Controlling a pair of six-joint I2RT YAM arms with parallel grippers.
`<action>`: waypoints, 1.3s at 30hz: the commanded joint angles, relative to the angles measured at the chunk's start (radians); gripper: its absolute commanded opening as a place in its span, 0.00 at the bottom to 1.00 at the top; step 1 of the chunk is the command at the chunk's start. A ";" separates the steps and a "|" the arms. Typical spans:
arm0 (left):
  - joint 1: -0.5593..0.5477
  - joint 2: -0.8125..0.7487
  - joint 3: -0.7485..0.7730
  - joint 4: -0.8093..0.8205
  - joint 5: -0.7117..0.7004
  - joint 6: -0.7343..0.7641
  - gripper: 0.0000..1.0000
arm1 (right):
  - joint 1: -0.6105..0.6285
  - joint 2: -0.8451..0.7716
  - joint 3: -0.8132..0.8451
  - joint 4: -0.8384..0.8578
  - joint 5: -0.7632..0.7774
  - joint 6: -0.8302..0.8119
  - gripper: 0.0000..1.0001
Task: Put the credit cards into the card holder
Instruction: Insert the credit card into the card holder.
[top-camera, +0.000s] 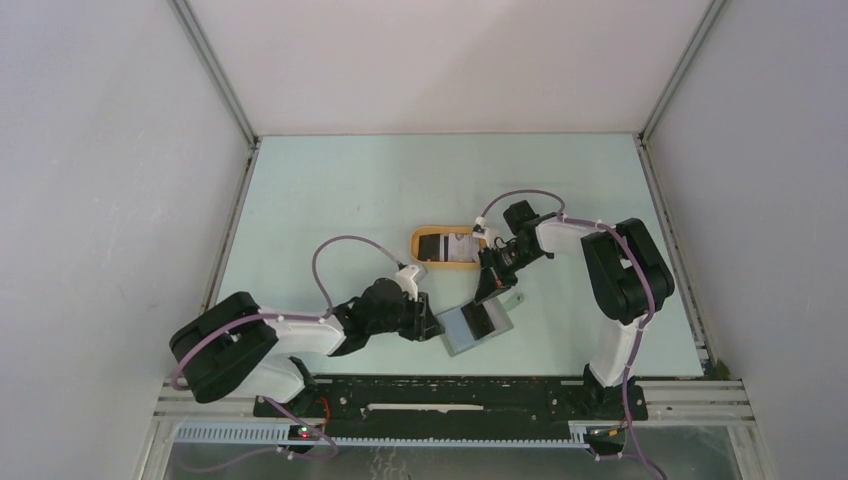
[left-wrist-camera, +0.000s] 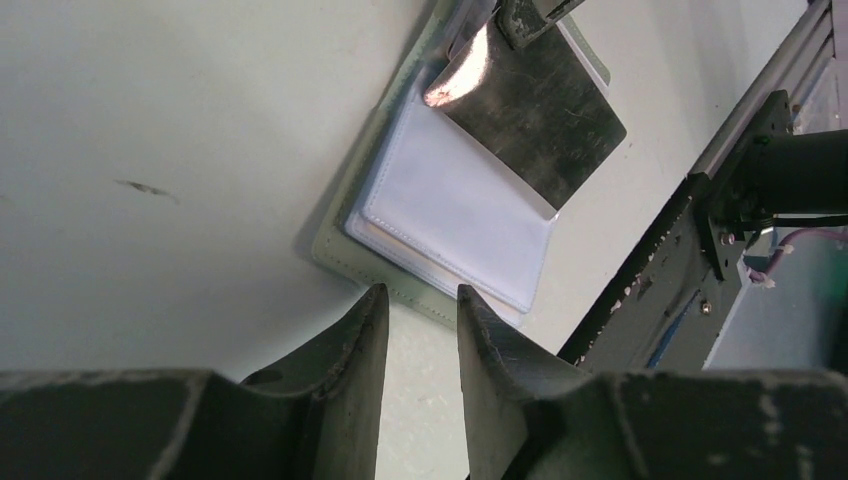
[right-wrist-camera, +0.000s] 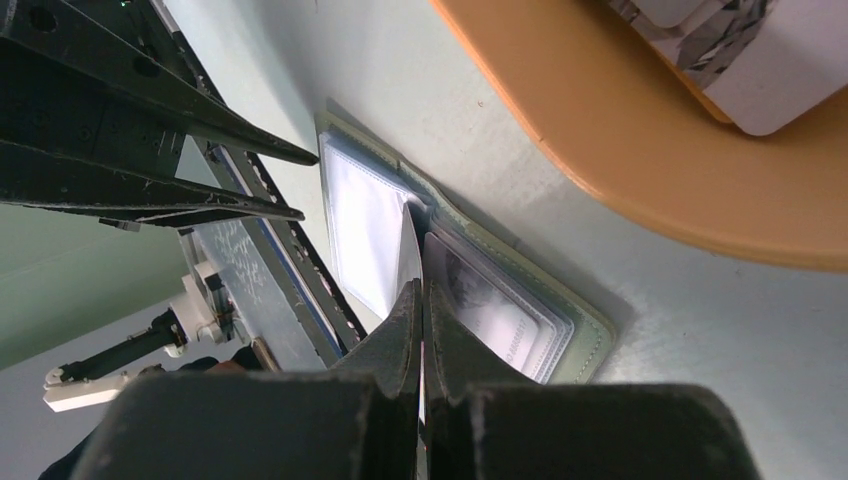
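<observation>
1. Black and low over the table, the left end effector is sitting at the left edge of the card holder. Its jaws are standing apart, released, with nothing between them. In the left wrist view the two fingertips are pointing at the holder's grey-green border, just short of it.
2. Lying open and flat near the near edge of the table, between the two arms, the card holder is showing its clear sleeves face up. A pale card is showing through the sleeve on its right leaf in the right wrist view.
3. Slanting down over the holder's right leaf, the black card is resting its lower edge against the clear sleeves. Whether that edge is sitting inside a pocket cannot be told.
4. Coming down from the far right, the right end effector is gripping the black card by its upper end, its jaws clenched tight on the thin edge.
5. Just beyond the holder, on the far side, the orange tray is carrying the other cards, one dark and the others whitish.
</observation>
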 joint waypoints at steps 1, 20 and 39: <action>0.011 0.027 0.060 0.038 0.056 -0.018 0.36 | 0.001 0.010 0.028 -0.005 0.011 0.015 0.00; 0.028 0.079 0.084 0.033 0.093 -0.026 0.33 | 0.049 0.017 0.028 -0.003 0.012 0.024 0.06; 0.037 0.098 0.089 0.046 0.126 -0.026 0.33 | 0.079 -0.060 0.056 -0.087 0.127 -0.113 0.40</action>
